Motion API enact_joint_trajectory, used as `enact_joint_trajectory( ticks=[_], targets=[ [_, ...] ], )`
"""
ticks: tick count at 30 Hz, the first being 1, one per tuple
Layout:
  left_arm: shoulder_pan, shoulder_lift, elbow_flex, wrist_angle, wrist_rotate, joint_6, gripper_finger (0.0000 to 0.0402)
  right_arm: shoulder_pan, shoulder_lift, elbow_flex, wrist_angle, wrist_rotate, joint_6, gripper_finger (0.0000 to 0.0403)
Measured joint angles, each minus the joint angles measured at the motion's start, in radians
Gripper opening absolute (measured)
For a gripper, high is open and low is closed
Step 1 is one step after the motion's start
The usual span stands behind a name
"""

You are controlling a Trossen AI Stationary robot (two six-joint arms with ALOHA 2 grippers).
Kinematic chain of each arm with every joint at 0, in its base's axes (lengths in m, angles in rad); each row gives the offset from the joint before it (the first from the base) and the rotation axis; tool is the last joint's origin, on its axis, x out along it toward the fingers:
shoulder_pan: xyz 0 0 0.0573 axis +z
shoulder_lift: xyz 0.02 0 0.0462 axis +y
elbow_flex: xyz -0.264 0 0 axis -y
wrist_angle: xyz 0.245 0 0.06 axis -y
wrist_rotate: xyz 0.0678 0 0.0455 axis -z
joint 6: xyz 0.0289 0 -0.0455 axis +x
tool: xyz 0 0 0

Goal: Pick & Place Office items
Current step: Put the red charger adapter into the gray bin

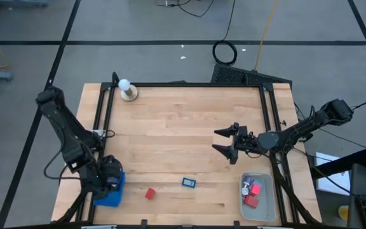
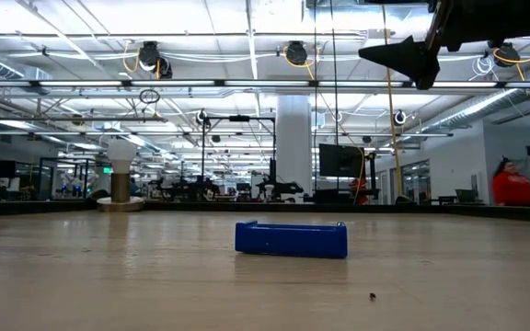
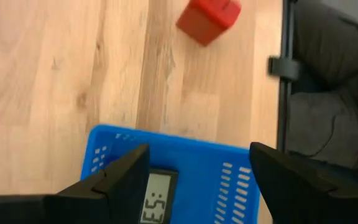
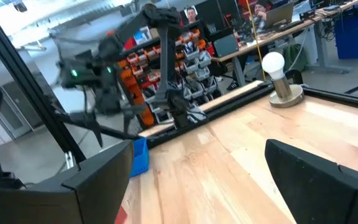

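My left gripper (image 1: pixel 110 180) (image 3: pixel 197 180) hovers open above the blue ribbed tray (image 1: pixel 112 192) (image 3: pixel 229 168) at the table's near left corner. A small black piece with a grey display (image 3: pixel 157 196) lies in the tray below and between its fingers. A red block (image 1: pixel 149 193) (image 3: pixel 209 18) and a blue rectangular piece (image 1: pixel 189 182) (image 2: pixel 292 238) lie flat on the wood near the front edge. My right gripper (image 1: pixel 224 142) (image 4: pixel 197 180) is open, held high over the table's right half and pointing toward the left side, with nothing between its fingers.
A pale translucent bin (image 1: pixel 269 210) at the near right corner holds red pieces (image 1: pixel 251 200) and other small bits. A white ball on a round tan base (image 1: pixel 128 90) (image 4: pixel 278 78) stands at the far left. A dark frame (image 1: pixel 189 84) borders the table.
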Motion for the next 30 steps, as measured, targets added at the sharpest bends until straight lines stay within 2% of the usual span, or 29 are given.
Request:
enact_joint_trajectory(
  ticks=[8,16,23,30],
  targets=[
    [0.076,0.026,0.075,-0.044,0.004,0.062,0.0268,0.0,0.0,0.0,-0.047,0.0,0.007,0.0357],
    [0.163,0.203,0.2,-0.18,0.065,0.073,0.0266,0.0,0.0,0.0,-0.045,-0.002,0.004,0.0357],
    [0.238,0.315,0.315,-0.189,0.067,-0.028,0.0266,0.0,0.0,0.0,-0.043,-0.001,0.007,0.0357],
    [0.237,0.428,0.442,-0.248,0.054,-0.192,0.0256,0.0,0.0,0.0,-0.044,-0.005,0.005,0.0357]
  ],
)
